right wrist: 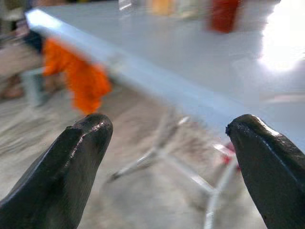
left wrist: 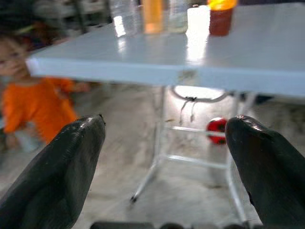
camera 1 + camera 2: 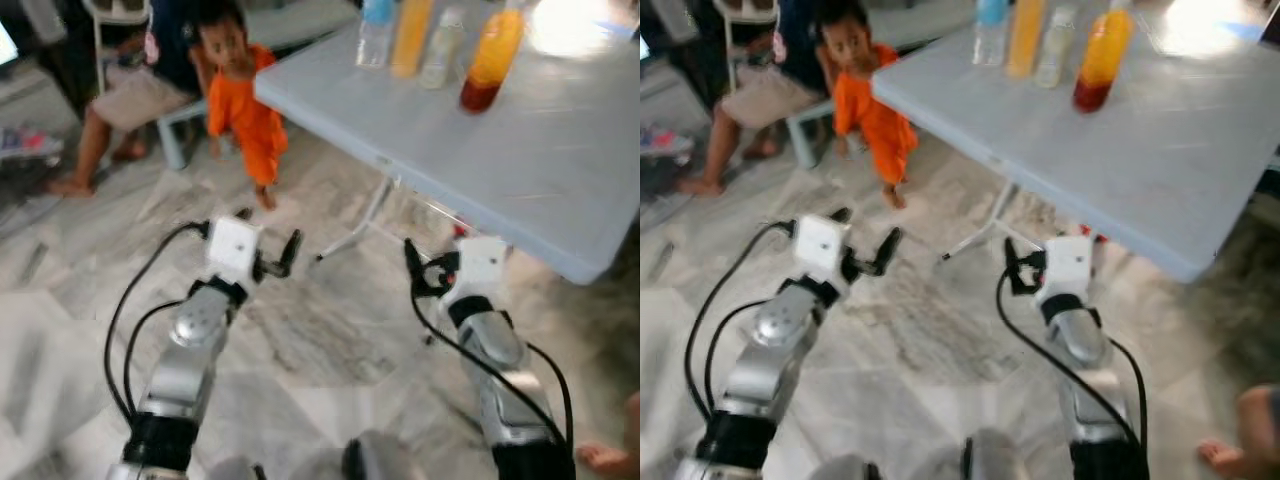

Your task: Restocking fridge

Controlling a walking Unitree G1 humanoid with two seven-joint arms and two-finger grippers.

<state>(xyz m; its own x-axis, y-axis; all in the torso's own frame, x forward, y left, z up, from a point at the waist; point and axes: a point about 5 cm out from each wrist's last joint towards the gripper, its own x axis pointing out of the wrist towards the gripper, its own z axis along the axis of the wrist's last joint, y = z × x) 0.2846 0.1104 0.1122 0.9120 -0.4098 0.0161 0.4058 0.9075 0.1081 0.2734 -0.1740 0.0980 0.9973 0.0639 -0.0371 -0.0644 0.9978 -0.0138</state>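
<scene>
The restocking seems to be only at its start, because the four bottles stand untouched at the far side of the table, while the left gripper and the right gripper are both open, empty, and low before its edge.

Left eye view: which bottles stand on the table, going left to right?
Clear bottle with blue label → tall orange bottle → clear bottle → orange bottle with dark red base, all on the grey table.
</scene>
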